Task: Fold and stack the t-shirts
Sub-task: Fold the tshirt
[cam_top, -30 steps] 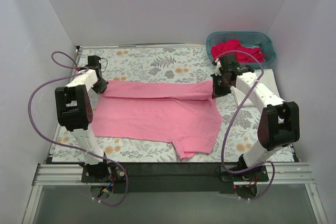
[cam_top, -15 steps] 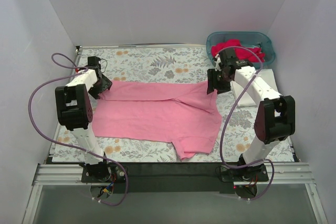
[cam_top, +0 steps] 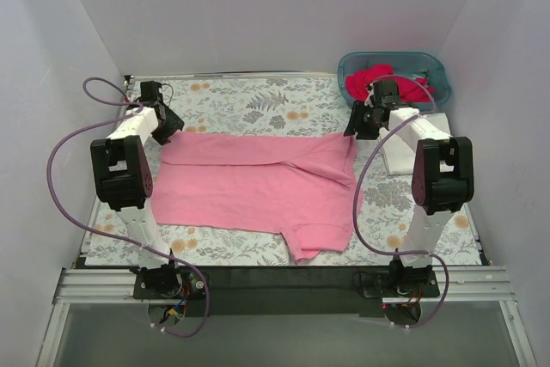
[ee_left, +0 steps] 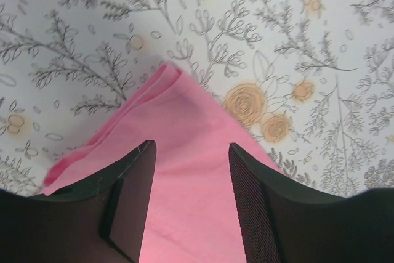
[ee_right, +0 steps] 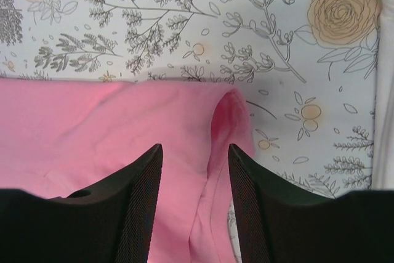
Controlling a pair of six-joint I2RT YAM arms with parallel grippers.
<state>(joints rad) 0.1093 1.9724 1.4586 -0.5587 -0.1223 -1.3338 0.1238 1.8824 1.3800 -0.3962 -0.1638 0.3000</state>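
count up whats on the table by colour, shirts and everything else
light pink t-shirt: 1, laid out, far edge folded over
white t-shirt: 1, folded, on the right
deep pink-red clothes: 1 heap in the basket, separate pieces cannot be told
teal basket: 1
floral cloth: 1
total: 5

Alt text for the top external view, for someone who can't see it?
A light pink cotton t-shirt lies on a grey-and-orange floral cloth, its far strip folded over, with the left gripper and right gripper at that fold's two ends. At the far right a teal plastic basket holds deep pink-red shirts; a folded white shirt lies in front of it.
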